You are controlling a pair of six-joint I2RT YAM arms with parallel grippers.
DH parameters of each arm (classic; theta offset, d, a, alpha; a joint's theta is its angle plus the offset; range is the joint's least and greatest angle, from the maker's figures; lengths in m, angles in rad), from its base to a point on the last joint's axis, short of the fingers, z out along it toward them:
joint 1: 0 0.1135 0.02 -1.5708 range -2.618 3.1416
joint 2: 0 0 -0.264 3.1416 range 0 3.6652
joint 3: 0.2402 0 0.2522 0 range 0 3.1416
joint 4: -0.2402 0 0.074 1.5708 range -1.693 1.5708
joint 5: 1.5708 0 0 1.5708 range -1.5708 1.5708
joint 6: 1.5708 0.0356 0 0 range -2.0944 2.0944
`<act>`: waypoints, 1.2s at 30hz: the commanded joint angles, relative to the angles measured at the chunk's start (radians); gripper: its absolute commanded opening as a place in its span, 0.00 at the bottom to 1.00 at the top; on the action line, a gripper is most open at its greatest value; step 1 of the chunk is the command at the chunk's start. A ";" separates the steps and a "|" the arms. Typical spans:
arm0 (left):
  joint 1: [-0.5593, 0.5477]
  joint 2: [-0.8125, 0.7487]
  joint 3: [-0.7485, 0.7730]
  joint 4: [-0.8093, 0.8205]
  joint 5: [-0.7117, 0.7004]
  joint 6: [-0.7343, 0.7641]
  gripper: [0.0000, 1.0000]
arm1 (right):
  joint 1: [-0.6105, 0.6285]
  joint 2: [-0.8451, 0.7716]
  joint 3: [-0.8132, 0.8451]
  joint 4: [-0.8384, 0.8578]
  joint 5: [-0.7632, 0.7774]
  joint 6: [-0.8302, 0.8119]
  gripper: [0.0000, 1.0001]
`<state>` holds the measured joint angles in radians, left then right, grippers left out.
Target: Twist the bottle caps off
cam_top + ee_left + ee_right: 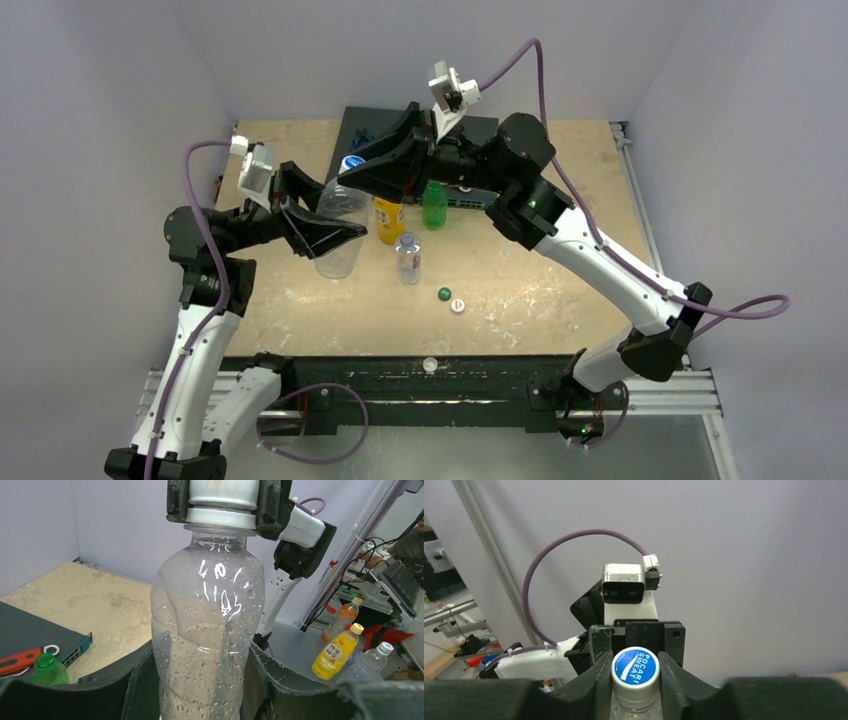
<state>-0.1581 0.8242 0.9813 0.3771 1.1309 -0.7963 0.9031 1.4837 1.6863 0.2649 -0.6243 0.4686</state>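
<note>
My left gripper (335,240) (200,680) is shut on the body of the larger clear bottle (340,225) (207,630) and holds it upright above the table. My right gripper (352,165) (635,672) is shut on its blue-topped white cap (635,667) (220,505), one finger on each side. The orange-yellow bottle (388,220), the green bottle (434,205) (47,667) with an open neck, and the small clear bottle (408,258) stand mid-table. A dark green cap (444,293) and a white cap (457,306) lie loose in front of them.
A black network box (470,195) (30,635) lies at the back of the table, under the right arm. Another white cap (430,365) rests on the black front rail. Beyond the cell, spare drink bottles (335,652) stand on a grey surface.
</note>
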 commanded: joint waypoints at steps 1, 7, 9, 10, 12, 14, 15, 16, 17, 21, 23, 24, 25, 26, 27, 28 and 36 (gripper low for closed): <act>0.002 -0.006 0.030 -0.204 -0.035 0.160 0.00 | 0.006 0.005 0.127 -0.202 0.088 -0.048 0.46; 0.002 -0.040 0.061 -0.483 -0.286 0.518 0.00 | 0.008 -0.020 0.126 -0.428 0.583 -0.070 0.77; 0.002 -0.053 0.044 -0.483 -0.363 0.563 0.00 | 0.024 -0.017 0.118 -0.439 0.644 -0.052 0.75; 0.002 -0.055 0.043 -0.492 -0.393 0.591 0.00 | 0.040 -0.005 0.130 -0.457 0.685 -0.049 0.74; 0.002 -0.056 0.045 -0.513 -0.451 0.638 0.00 | 0.071 0.029 0.181 -0.508 0.749 -0.053 0.72; 0.002 -0.056 0.043 -0.529 -0.499 0.678 0.00 | 0.092 0.068 0.246 -0.551 0.792 -0.059 0.71; 0.002 -0.056 0.043 -0.535 -0.519 0.692 0.00 | 0.096 0.082 0.264 -0.557 0.793 -0.059 0.71; 0.002 -0.054 0.043 -0.539 -0.534 0.701 0.00 | 0.099 0.096 0.275 -0.558 0.789 -0.058 0.71; 0.002 -0.053 0.043 -0.544 -0.542 0.708 0.00 | 0.100 0.105 0.280 -0.553 0.780 -0.056 0.71; 0.002 -0.048 0.041 -0.553 -0.541 0.713 0.00 | 0.102 0.111 0.259 -0.492 0.744 -0.032 0.71; 0.002 -0.048 0.038 -0.553 -0.536 0.712 0.00 | 0.102 0.118 0.256 -0.477 0.728 -0.022 0.71; 0.002 -0.048 0.038 -0.552 -0.534 0.712 0.00 | 0.102 0.123 0.258 -0.475 0.725 -0.019 0.69; 0.002 -0.048 0.037 -0.551 -0.531 0.712 0.00 | 0.102 0.127 0.260 -0.475 0.724 -0.018 0.68; 0.002 -0.048 0.038 -0.551 -0.531 0.711 0.00 | 0.103 0.130 0.260 -0.471 0.726 -0.015 0.65; 0.002 -0.048 0.037 -0.552 -0.530 0.711 0.00 | 0.103 0.130 0.258 -0.466 0.726 -0.015 0.63; 0.002 -0.048 0.036 -0.552 -0.529 0.712 0.00 | 0.103 0.131 0.255 -0.459 0.727 -0.013 0.60; 0.002 -0.053 0.024 -0.547 -0.512 0.697 0.00 | 0.103 0.152 0.290 -0.444 0.728 0.004 0.24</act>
<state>-0.1581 0.7788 1.0145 -0.1970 0.6186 -0.1085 1.0073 1.6314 1.9263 -0.2352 0.0956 0.4580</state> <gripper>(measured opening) 0.480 0.324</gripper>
